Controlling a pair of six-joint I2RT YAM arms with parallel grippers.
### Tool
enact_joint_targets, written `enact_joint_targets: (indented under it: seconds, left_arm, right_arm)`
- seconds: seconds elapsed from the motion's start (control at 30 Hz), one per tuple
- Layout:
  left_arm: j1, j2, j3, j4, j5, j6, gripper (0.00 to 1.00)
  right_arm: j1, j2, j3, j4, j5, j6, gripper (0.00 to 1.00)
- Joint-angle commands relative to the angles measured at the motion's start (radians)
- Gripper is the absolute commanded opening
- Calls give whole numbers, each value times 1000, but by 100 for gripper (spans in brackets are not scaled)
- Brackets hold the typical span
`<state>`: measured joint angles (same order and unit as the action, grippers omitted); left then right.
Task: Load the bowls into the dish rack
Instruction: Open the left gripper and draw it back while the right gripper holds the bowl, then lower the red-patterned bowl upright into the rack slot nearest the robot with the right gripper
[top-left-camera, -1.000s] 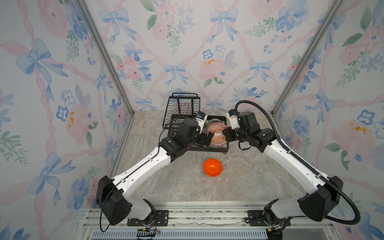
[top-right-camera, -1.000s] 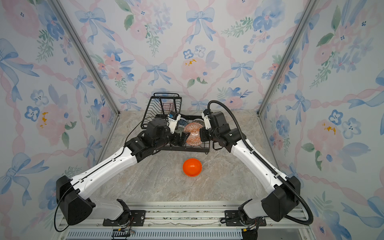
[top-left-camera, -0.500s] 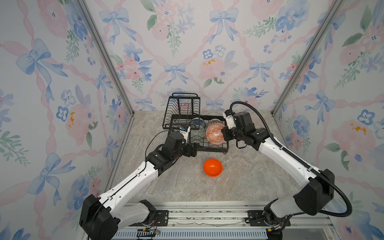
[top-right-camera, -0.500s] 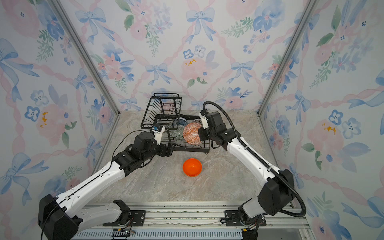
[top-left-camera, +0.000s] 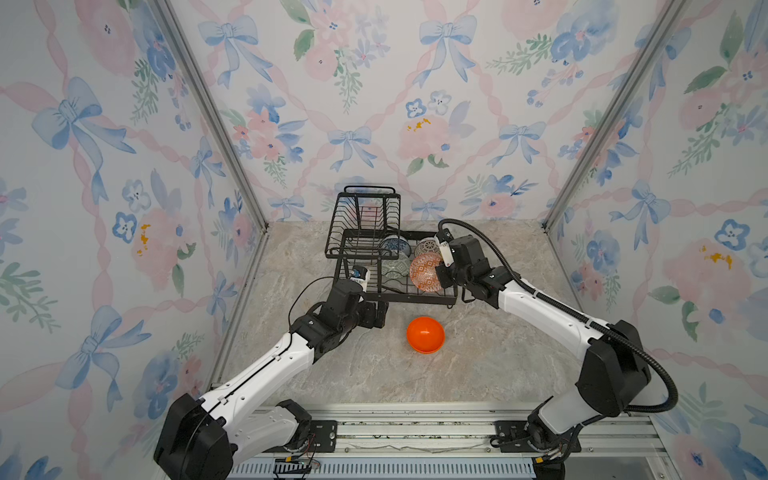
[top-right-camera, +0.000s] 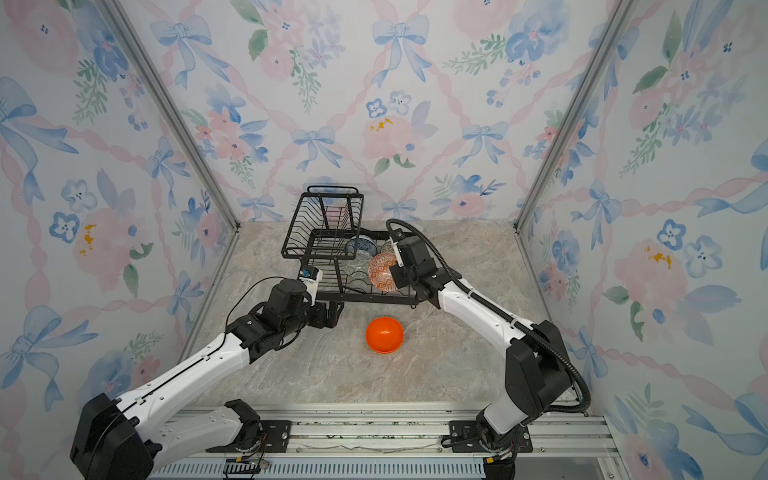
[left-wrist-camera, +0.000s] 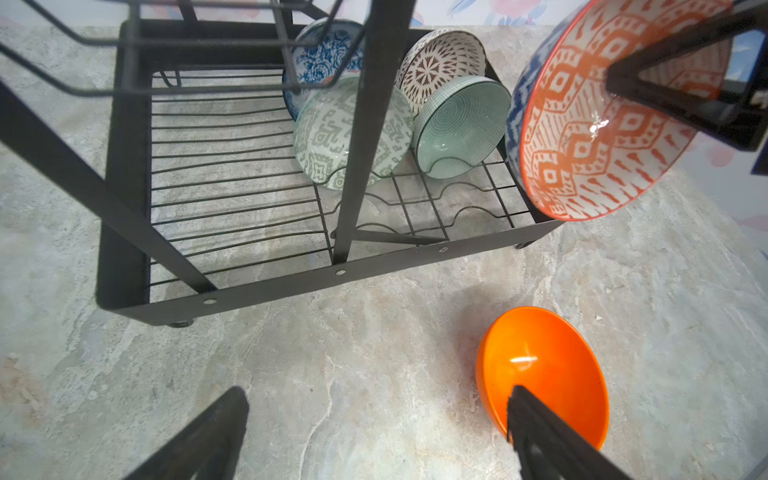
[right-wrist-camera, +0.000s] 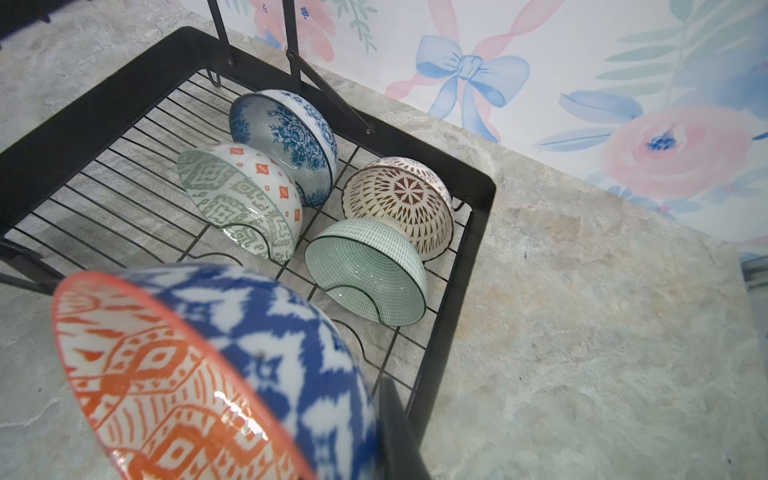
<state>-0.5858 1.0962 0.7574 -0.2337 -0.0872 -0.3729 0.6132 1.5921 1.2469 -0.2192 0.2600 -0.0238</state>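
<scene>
the left end effector (top-left-camera: 380, 313), wide open and empty, has backed out of the dish rack (top-left-camera: 415, 299) toward the plain orange bowl (top-left-camera: 425, 334) on the desk (top-left-camera: 490, 365), likely its next pick; the right end effector (top-left-camera: 441, 275), clamped on the orange-white bowl (top-left-camera: 424, 272), holds it over the rack.

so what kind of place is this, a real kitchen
Likely a staged robot test cell, not a kitchen: floral wallpaper panels on metal posts box in a marble-look tabletop, left arm and right arm mount on a front rail, and the props are a dish rack and bowls.
</scene>
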Motion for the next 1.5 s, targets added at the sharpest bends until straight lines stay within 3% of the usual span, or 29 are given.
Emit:
enact_joint_targets:
  seconds: [0.0,0.23,0.63,1.2,1.47]
  left_arm:
    - [17,-30,-13,5,16,-23,98]
    - [43,-35,-59,6,36,-17,98]
    - [63,-29,-59,7,60,-9,98]
    - [73,-36,-66,5,72,-8,98]
    - [75,-38,-70,5,76,-11,98]
  right_arm:
    - [33,24,-12,154,104,-61,0]
    - [92,57,-86,374,238,-166,0]
    - [142,198,-114,582,380,-266,0]
    - [207,355,-195,992,427,-525,0]
    - [213,371,-235,1101,377,-601,0]
